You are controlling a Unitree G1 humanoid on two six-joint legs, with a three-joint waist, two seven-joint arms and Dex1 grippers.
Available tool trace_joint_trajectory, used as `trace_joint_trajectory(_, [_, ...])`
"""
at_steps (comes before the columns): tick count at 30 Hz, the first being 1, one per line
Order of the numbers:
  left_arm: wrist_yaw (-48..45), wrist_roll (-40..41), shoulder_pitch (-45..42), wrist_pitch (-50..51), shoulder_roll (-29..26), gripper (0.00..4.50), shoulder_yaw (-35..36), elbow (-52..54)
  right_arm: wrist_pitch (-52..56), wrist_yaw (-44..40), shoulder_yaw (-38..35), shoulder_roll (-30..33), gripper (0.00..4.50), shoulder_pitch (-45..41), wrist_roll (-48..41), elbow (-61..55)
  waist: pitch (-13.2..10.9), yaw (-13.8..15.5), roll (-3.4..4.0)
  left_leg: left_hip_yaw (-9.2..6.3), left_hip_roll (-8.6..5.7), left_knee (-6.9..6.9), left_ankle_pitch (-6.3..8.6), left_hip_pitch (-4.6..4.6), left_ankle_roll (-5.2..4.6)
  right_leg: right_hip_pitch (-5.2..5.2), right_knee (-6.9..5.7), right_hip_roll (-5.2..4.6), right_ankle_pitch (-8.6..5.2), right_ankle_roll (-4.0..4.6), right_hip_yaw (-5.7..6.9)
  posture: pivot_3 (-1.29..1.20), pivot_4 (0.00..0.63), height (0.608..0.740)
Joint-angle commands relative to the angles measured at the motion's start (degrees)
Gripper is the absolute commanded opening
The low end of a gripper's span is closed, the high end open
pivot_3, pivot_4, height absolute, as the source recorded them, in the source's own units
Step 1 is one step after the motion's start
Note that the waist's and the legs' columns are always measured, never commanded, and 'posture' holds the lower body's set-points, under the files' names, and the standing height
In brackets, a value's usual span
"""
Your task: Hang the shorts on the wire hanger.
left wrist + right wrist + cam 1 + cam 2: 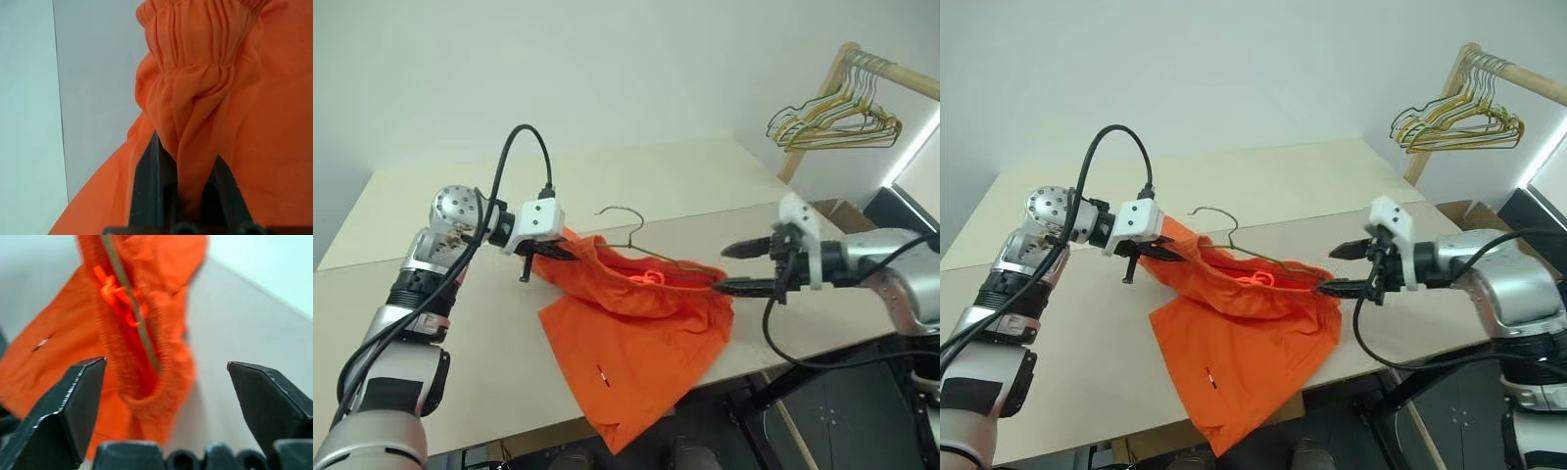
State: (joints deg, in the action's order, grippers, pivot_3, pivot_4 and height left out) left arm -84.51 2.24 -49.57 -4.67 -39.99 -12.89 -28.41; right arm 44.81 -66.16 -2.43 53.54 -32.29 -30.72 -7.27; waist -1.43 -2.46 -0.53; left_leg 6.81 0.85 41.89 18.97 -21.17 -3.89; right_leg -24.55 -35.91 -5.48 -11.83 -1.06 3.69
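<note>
I see the hanger point(641, 247) poking through the waistband of the shorts point(636, 333), so I think the job is partly done. The shorts lie on the table point(431, 392), and one leg hangs off the front edge. My left gripper point(540, 257) is pinched tight on the waistband corner. My right gripper point(742, 267) is wide open and holds nothing, just beside the other end. The far half of the table is bare. A rack point(862, 69) stands well off to my right.
</note>
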Motion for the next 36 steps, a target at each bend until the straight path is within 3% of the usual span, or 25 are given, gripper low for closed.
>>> trace_joint_trajectory(1, [-0.46,-0.09,-2.04,-0.61,-0.30,0.00,0.21,-0.03,4.02,1.72,-3.55,0.09,4.47,-6.33,-4.48,-3.84,0.00,-0.26,0.01,0.00,0.00,0.00,0.00,0.01,0.00,0.00,-0.01,0.00,0.00,0.00,0.00,-0.08,0.000,0.740])
trace_joint_trajectory(6, [0.24,-3.40,-3.42,-3.84,-0.40,0.00,-1.67,-2.17,12.96,7.41,5.97,-6.63,4.47,-13.94,-5.54,-9.06,0.01,-1.02,0.03,0.00,0.09,0.00,-0.02,0.06,0.04,-0.01,-0.10,0.03,0.00,0.02,-0.02,-0.08,0.000,0.740])
trace_joint_trajectory(9, [2.62,-7.63,-4.67,-8.10,-0.65,0.00,-3.52,-4.49,13.89,11.83,10.72,-12.91,4.47,-16.34,-2.94,-7.62,0.02,-1.32,0.02,0.02,0.04,0.02,-0.02,0.04,0.04,-0.02,-0.15,-0.02,0.01,0.03,-0.02,-0.08,0.000,0.740])
trace_joint_trajectory(14, [2.71,-8.97,-6.31,-9.45,-0.53,0.00,-4.02,-5.83,13.10,15.99,16.84,-17.63,4.47,-18.02,1.83,-5.05,0.02,-1.02,0.03,0.02,-0.05,0.02,-0.02,-0.23,0.02,-0.22,-0.32,-0.04,0.04,-0.02,0.05,-0.07,0.000,0.740])
trace_joint_trajectory(18, [2.25,-8.66,-6.56,-9.60,-0.40,0.00,-3.81,-5.96,12.98,16.69,19.06,-20.25,4.47,-18.26,3.19,-4.18,0.03,-1.43,0.03,0.02,-0.11,0.02,-0.02,-0.70,0.03,-0.62,-0.28,-0.02,0.06,-0.06,0.13,-0.07,0.000,0.740])
trace_joint_trajectory(24, [2.02,-8.16,-6.60,-9.31,-0.05,0.00,-3.58,-5.88,11.21,18.48,21.61,-24.60,4.47,-18.01,6.25,-1.76,0.03,-2.12,0.03,0.05,-0.11,0.02,-0.09,-0.69,0.14,-0.60,-0.27,0.08,0.06,-0.06,0.18,-0.07,0.000,0.740])
trace_joint_trajectory(28, [1.86,-7.95,-6.57,-9.24,0.04,0.00,-3.43,-5.86,10.42,18.98,19.98,-27.13,3.61,-18.48,6.29,-0.35,0.03,-2.42,0.03,0.04,-0.08,0.02,-0.13,-0.61,0.23,-0.58,-0.31,0.10,0.06,-0.06,0.17,-0.07,0.000,0.740])
trace_joint_trajectory(36, [1.91,-7.41,-6.31,-8.36,0.15,0.00,-3.05,-5.29,8.82,17.40,20.33,-26.82,0.86,-18.01,6.79,-0.29,0.03,-3.10,0.03,0.01,-0.09,0.00,-0.13,-0.65,0.23,-0.58,-0.29,0.10,0.06,-0.05,0.18,-0.06,0.000,0.740])
